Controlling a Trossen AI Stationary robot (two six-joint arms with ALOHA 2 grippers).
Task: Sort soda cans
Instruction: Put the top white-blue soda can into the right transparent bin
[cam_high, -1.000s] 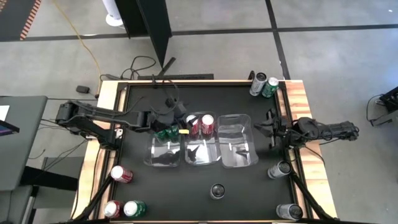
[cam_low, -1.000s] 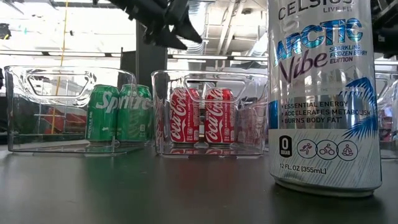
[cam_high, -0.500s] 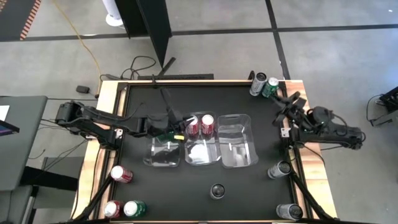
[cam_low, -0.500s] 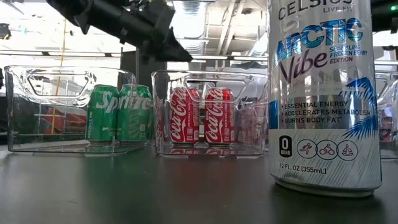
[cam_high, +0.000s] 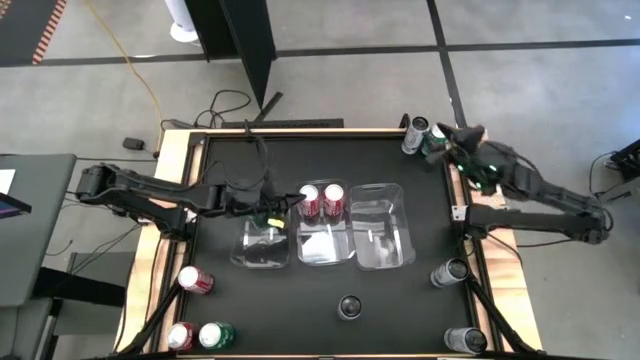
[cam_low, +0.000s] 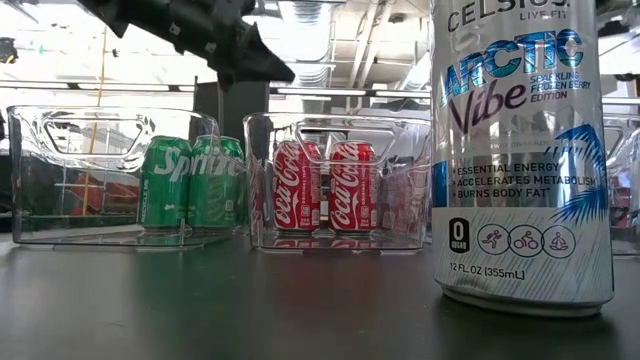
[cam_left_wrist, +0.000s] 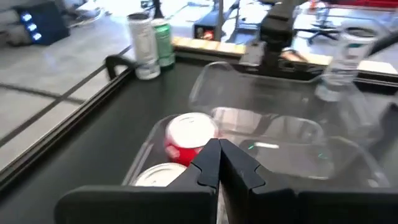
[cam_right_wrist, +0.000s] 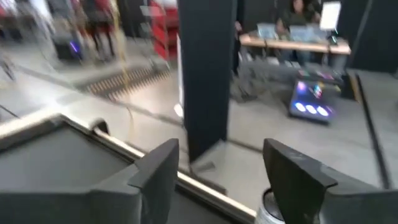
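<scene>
Two green soda cans (cam_low: 190, 182) stand in the left clear tray (cam_high: 262, 250). Two red cans (cam_high: 321, 199) stand in the middle tray (cam_high: 322, 250). My left gripper (cam_high: 290, 204) hovers shut above the far ends of these trays, and it shows in the low view (cam_low: 285, 75) and in its own wrist view (cam_left_wrist: 217, 163) with a red can top (cam_left_wrist: 189, 132) below it. My right gripper (cam_high: 450, 136) is open (cam_right_wrist: 221, 180) over the far right corner, by a silver can (cam_high: 414, 134) and a green can (cam_high: 433, 142). A can top (cam_right_wrist: 273, 214) shows under it.
The right clear tray (cam_high: 383, 245) holds no can. A tall silver can (cam_high: 349, 306) stands near the front edge, close to the low camera (cam_low: 520, 150). Two red cans (cam_high: 190, 281) and one green can (cam_high: 215, 335) stand front left. Two silver cans (cam_high: 450, 272) stand front right.
My left gripper has shut above the trays and drawn back a little toward the table's left edge. My right gripper has swung from beside the right tray toward the far edge, and now stands over the two cans in the far right corner.
</scene>
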